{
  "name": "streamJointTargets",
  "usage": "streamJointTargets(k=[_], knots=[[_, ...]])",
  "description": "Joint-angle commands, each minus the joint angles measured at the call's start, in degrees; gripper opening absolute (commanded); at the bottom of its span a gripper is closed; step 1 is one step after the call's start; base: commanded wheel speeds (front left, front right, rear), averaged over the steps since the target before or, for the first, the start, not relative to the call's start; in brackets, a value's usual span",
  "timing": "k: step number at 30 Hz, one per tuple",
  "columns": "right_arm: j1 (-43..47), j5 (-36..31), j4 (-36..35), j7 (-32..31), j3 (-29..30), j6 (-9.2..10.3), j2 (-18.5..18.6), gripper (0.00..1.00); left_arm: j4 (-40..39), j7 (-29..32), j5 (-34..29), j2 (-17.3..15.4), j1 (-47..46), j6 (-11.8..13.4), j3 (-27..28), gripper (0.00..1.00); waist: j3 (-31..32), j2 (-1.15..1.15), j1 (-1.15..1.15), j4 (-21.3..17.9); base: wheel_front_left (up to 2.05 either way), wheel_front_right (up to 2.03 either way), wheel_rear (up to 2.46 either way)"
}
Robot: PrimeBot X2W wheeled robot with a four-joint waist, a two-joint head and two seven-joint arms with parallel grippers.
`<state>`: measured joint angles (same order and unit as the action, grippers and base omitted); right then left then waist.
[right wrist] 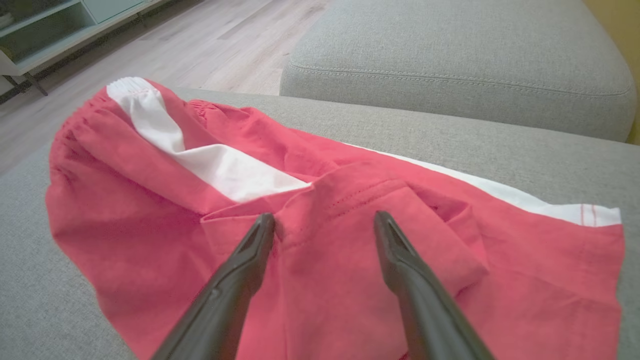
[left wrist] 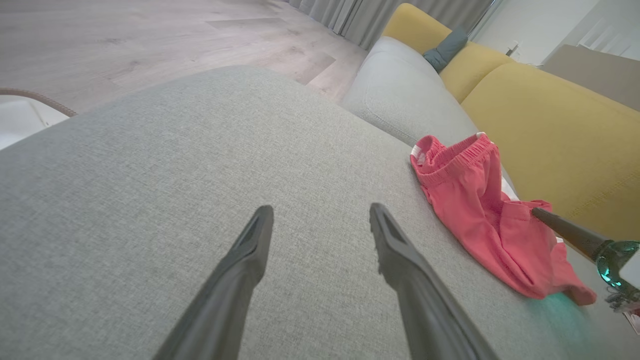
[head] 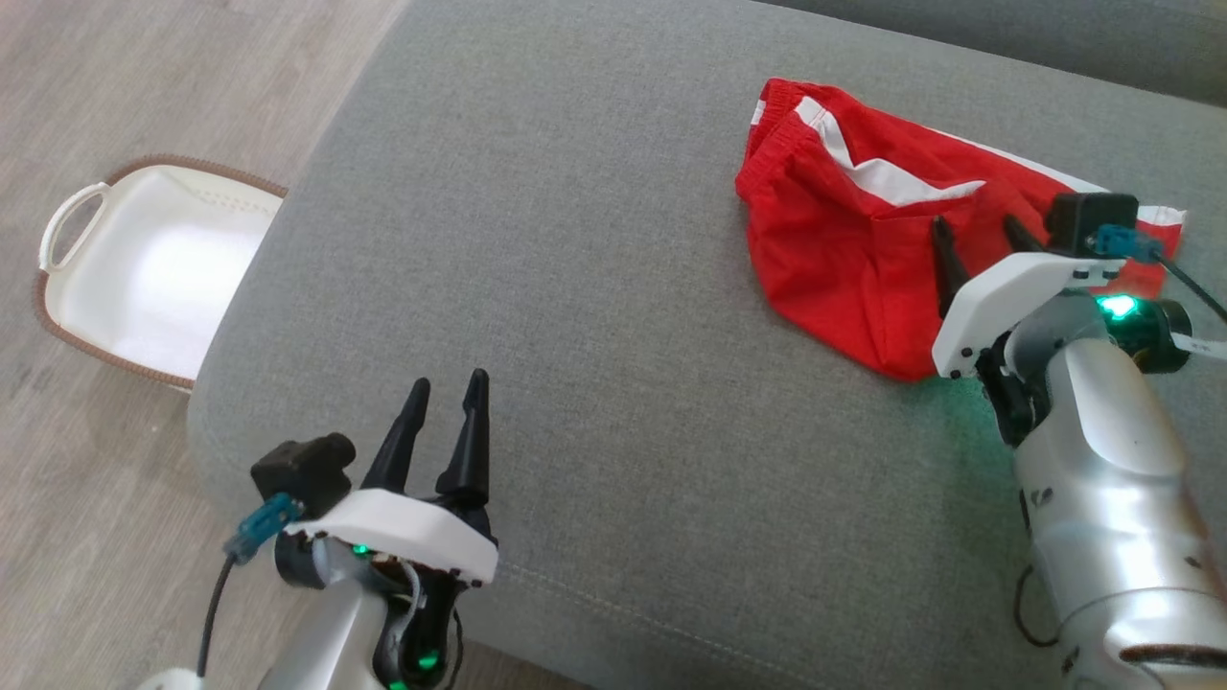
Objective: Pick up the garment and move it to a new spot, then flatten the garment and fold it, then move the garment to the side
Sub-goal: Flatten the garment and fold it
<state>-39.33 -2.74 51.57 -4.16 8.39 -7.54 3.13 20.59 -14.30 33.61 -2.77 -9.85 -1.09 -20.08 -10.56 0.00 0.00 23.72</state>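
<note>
Grey sofa cushion (head: 594, 287) takes up most of the head view, w/ pale wood floor (head: 144, 77) off to the left and a white basket (head: 72, 206) w/ a brown rim sitting on the floor right beside the cushion's left edge. Garment (head: 844, 249) is a pair of red shorts w/ a white side stripe (head: 882, 177) and elastic waistband, lying rumpled and partly doubled over on the right-hand side of the cushion, towards the far edge, well apart from the basket. Right gripper (head: 973, 225) is over the garment, fingers apart, tips down by a hemmed flap approx mid-fabric; can't tell if they're actually touching the cloth, but nothing's pinched between them. Left gripper (head: 449, 380) is near the front-left of the cushion over bare fabric, fingers also spread wide, holding nothing, well apart from the garment. Left wrist cam also picks up a yellow sofa (left wrist: 550, 130) behind the shorts, and a 2nd grey cushion (left wrist: 400, 90) next to it.
</note>
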Motion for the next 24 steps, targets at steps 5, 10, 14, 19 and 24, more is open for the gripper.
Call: streamJointTargets(k=[5, 10, 14, 19, 24], knots=[[-4.7, -1.3, 1.2, 1.2, -0.5, 0.05, -0.2, 0.31, -1.9, -0.7, 1.3, -0.1, -2.7, 0.3, 0.2, 1.00, -0.5, 0.00, 0.00, -0.1, 0.00, 0.00, 0.00], [-5.9, -1.9, 2.9, 2.9, -0.6, 0.05, -0.2, 0.00, -1.7, -0.7, 1.9, -0.1, -2.8, 0.6, 0.2, 1.00, -0.6, 0.00, 0.00, -0.6, 0.00, 0.00, 0.00], [-5.8, -0.9, 3.5, 5.0, -1.2, 0.05, -0.2, 0.00, -1.4, -0.7, 1.8, -0.1, -2.4, 0.8, 0.9, 1.00, 0.1, 0.00, 0.00, -1.7, 0.00, 0.00, 0.00], [-3.6, 2.0, 2.7, 8.0, 0.1, 0.05, -0.2, 0.00, -1.2, -0.7, 1.3, -0.1, -2.0, 0.8, 1.8, 1.00, 1.5, 0.00, 0.00, -4.3, 0.00, 0.00, 0.00], [0.9, 4.4, 0.6, 9.3, 1.0, 0.05, -0.2, 0.00, -1.3, -0.7, 0.4, -0.1, -1.6, 0.6, 2.8, 1.00, 2.4, 0.00, 0.00, -7.9, 0.00, 0.00, 0.00]])
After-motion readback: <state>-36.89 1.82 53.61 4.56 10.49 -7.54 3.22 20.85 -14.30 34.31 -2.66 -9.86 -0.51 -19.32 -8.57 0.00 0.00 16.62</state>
